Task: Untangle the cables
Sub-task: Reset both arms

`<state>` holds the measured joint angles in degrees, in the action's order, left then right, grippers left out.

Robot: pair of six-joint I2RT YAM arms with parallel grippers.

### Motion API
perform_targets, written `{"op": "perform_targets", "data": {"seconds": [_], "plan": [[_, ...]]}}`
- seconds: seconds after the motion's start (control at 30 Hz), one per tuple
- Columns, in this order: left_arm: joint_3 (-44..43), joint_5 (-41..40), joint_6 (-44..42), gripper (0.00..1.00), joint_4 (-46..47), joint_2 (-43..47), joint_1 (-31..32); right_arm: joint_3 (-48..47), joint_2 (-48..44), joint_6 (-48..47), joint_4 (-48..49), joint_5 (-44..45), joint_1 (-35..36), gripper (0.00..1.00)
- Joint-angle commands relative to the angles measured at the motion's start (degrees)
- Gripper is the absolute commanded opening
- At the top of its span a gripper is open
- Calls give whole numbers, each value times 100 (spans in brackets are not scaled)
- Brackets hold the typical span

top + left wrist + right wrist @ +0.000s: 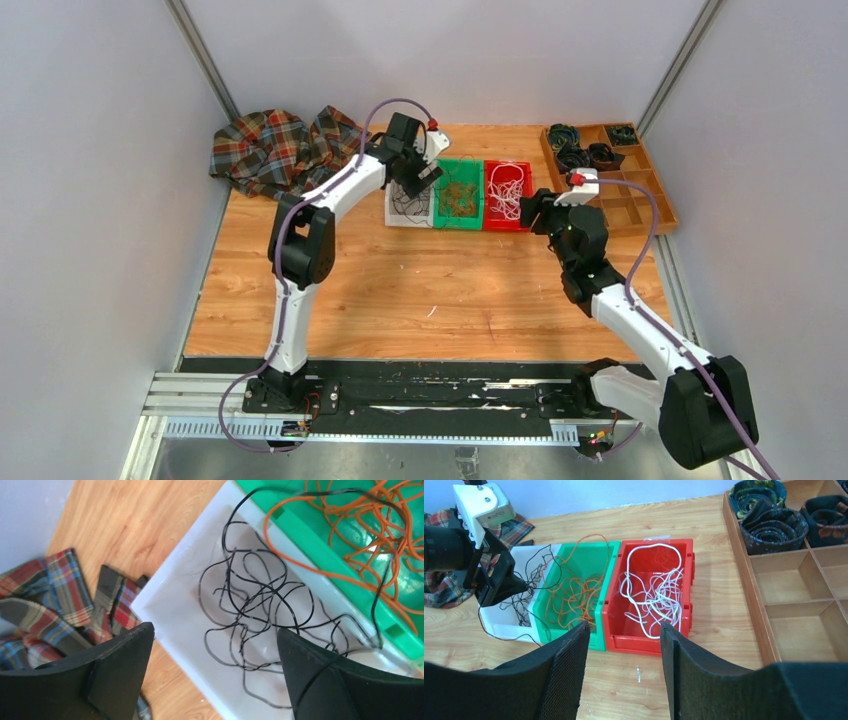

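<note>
While the left end effector (215, 630) hangs wide open over the white bin (170, 605), we see a plaid cloth (275, 150) bunched at the far left of the worktop (430, 290). Black cables (250, 605) lie tangled in that bin. One strand crosses a finger (320, 680), but nothing is clamped. Just to the right, orange cables (574, 595) fill the green bin (589, 555), and white cables (654, 595) loop in the red bin (634, 642) touching it. The right end effector (624, 627) faces these bins from the near side, fingers parted and empty. A wooden tray (749, 590) holding dark rolls (769, 525) sits far right.
</note>
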<state>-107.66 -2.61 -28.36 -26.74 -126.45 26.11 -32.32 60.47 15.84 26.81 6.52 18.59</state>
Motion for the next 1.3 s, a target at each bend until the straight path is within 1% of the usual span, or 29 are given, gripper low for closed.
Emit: {"op": "perform_targets", "data": {"seconds": [0.0,0.13,0.27,0.33,0.43,0.5,0.57,0.63,0.67,0.77,0.87,0.9,0.93,0.97,1.0,1.07,1.1,1.13,1.2,1.27], "plan": [[-433,272,-299,98,-613,507,-129,-471,43,-134,-93,75,-110,55],[-930,418,-304,98,-1197,572,-214,-749,56,-197,-274,-55,-110,55],[-1545,709,-342,98,-1863,660,-457,-928,16,-305,-466,-70,-108,56],[-1568,725,-493,98,-1939,847,-585,-946,-18,-324,-491,-79,-108,56],[-1329,952,-771,98,-2076,1086,-625,-961,-6,-285,-501,-113,-108,56],[-1262,1401,-793,98,-2339,1166,-626,-958,24,-217,-503,-123,-108,56],[-1180,2053,-693,98,-2574,1239,-642,-948,42,-169,-503,-141,-108,56],[-1044,2595,-511,98,-2587,1333,-654,-921,23,-131,-501,-159,-105,56],[-1050,2737,-359,98,-2590,1352,-667,-906,4,-128,-505,-160,-109,57],[-1145,3159,257,98,-2582,1430,-941,-788,-98,-206,-474,-20,-110,62],[-966,3081,822,98,-2591,1627,-1463,-596,-182,-374,-444,457,-108,76],[-702,2960,951,98,-2467,1806,-1704,-503,-217,-441,-452,761,-110,78],[-253,2828,1065,98,-2213,2055,-1881,-396,-246,-526,-449,1203,-108,79],[383,2692,1226,98,-1837,2522,-2058,-284,-283,-652,-457,1643,-110,80],[1103,2642,1300,98,-1357,2802,-2240,-162,-303,-786,-433,2257,-110,80],[2642,2630,1451,98,-294,3852,-2564,90,-307,-1083,-313,3298,-122,81],[3342,2559,1477,98,133,4248,-2693,198,-278,-1287,-234,3881,-138,82],[4112,2495,1474,98,481,4584,-2806,267,-217,-1419,-212,4287,-174,82],[5059,2454,1519,98,1091,5118,-3001,457,-146,-1314,-214,4721,-359,83],[5929,2430,1779,98,1872,5428,-3120,971,-316,-1170,217,4552,-641,82]]}}
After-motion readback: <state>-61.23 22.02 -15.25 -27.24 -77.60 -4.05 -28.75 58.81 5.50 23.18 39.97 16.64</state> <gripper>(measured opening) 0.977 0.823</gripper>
